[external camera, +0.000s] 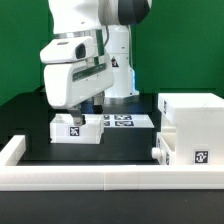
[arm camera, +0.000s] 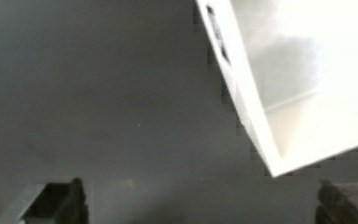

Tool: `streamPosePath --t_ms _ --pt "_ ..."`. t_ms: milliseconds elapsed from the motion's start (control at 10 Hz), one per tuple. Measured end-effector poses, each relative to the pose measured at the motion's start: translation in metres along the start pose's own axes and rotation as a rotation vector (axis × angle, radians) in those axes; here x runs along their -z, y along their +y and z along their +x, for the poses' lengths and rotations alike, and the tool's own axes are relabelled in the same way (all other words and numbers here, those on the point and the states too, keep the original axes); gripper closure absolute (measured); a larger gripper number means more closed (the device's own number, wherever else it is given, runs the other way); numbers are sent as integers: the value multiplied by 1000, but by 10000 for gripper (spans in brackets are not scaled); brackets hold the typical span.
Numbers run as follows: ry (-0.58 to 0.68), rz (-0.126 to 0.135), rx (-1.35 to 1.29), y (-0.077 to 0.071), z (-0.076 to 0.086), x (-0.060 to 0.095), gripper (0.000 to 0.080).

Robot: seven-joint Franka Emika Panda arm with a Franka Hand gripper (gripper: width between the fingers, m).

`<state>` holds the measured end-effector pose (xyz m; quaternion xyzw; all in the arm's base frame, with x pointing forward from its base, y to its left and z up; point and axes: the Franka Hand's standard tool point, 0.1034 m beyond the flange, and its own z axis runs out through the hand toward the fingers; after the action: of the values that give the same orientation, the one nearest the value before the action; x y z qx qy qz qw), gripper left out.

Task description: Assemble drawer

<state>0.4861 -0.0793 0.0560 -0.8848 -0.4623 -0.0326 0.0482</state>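
The large white drawer box (external camera: 195,125) stands at the exterior view's right and carries a black-and-white tag on its front. A small shallow white tray (external camera: 75,128) with a tag lies on the dark table left of centre. It also shows in the wrist view (arm camera: 274,80) as a white walled shape, off to one side of the fingers. My gripper (external camera: 88,108) hangs just above and beside this tray. In the wrist view the gripper (arm camera: 204,205) is open and empty. Its two dark fingertips (arm camera: 60,200) stand wide apart over bare table. A second tray is not clearly visible.
The marker board (external camera: 120,121) lies flat behind the small tray, at the foot of the robot's base. A low white border wall (external camera: 100,175) runs along the table's front edge and up its left side. Dark table (arm camera: 105,100) lies under the gripper.
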Motion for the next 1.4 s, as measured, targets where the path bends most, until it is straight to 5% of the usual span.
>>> streamPosePath --t_ms 500,1400 --pt "34 -72 -470 -21 -14 0 151" --pt "56 -52 -1095 -40 -14 -6 151"
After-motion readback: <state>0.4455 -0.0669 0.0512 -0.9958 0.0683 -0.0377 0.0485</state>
